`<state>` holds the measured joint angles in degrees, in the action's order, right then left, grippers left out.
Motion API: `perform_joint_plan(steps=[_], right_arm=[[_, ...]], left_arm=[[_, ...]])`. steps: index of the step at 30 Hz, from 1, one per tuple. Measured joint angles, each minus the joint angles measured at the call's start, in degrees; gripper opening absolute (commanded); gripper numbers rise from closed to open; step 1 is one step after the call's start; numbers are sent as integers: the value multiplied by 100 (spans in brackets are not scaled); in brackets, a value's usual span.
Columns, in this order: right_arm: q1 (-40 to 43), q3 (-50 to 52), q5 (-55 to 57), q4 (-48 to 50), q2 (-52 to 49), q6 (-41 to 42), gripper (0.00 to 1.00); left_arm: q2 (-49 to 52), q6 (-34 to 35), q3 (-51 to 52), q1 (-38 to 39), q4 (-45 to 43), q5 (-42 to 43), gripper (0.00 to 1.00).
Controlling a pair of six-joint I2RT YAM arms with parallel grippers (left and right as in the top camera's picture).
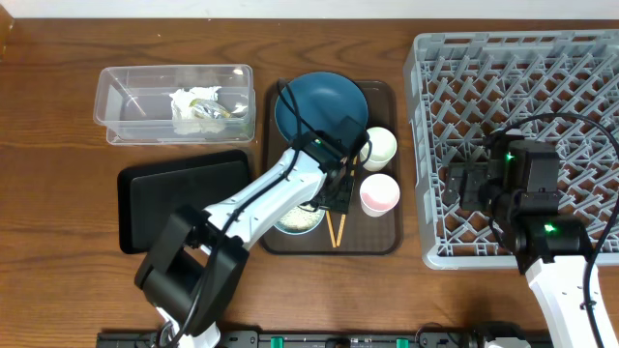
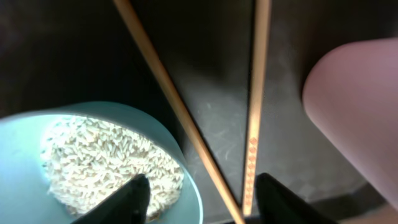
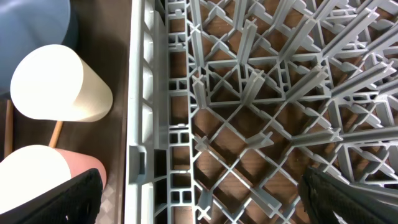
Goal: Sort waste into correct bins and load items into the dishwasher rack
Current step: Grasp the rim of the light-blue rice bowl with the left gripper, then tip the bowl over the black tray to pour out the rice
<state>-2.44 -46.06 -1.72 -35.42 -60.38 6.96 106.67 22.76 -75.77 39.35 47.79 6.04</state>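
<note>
Brown wooden worktop (image 1: 58, 126) carries everything: a clear tub (image 1: 108, 124) at far left with the crumpled napkin (image 1: 193, 108) inside it, a bare black tray (image 1: 174, 198) nearer, a brown serving tray (image 1: 382, 237) in the middle, and the grey rack (image 1: 522, 116) at right. On the serving tray sit the blue dish (image 1: 319, 101), the white cup (image 1: 379, 147), the pink cup (image 2: 354, 106), the small bowl (image 2: 186, 180) with rice (image 2: 106, 155) in it, and two chopsticks (image 2: 256, 99) lying flat between bowl and pink cup.

Left arm's fingers (image 2: 134, 199) hang apart and empty above the chopsticks, one tip over the bowl's edge, the other just right of the right stick. Right arm's fingers (image 3: 68, 199) are also apart and empty, over the rack's left side.

The step in hand looks like fetching the chopsticks for the rack. That calls for shifting slightly right, clear of the bowl's rim, sinking to the tray floor, then closing to gather both thin sticks. They splay apart, so one may slip free.
</note>
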Motion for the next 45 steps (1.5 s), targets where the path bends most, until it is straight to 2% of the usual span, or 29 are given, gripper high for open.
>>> perform_joint_plan(steps=[2,7,16,27,29,33,45], right_arm=[[0,0,2,2,0,0,99],[0,0,2,0,0,0,99],[0,0,2,0,0,0,99],[0,0,2,0,0,0,99],[0,0,2,2,0,0,99],[0,0,2,0,0,0,99],[0,0,2,0,0,0,99]], left_arm=[[61,15,20,2,-26,-2,43],[175,-7,26,2,-79,-33,43],[393,63,28,2,-72,-44,28],[393,109,31,2,-17,-46,19],[393,118,31,2,-11,-44,13],[393,131,31,4,20,-50,7],[391,120,28,15,201,-177,6]])
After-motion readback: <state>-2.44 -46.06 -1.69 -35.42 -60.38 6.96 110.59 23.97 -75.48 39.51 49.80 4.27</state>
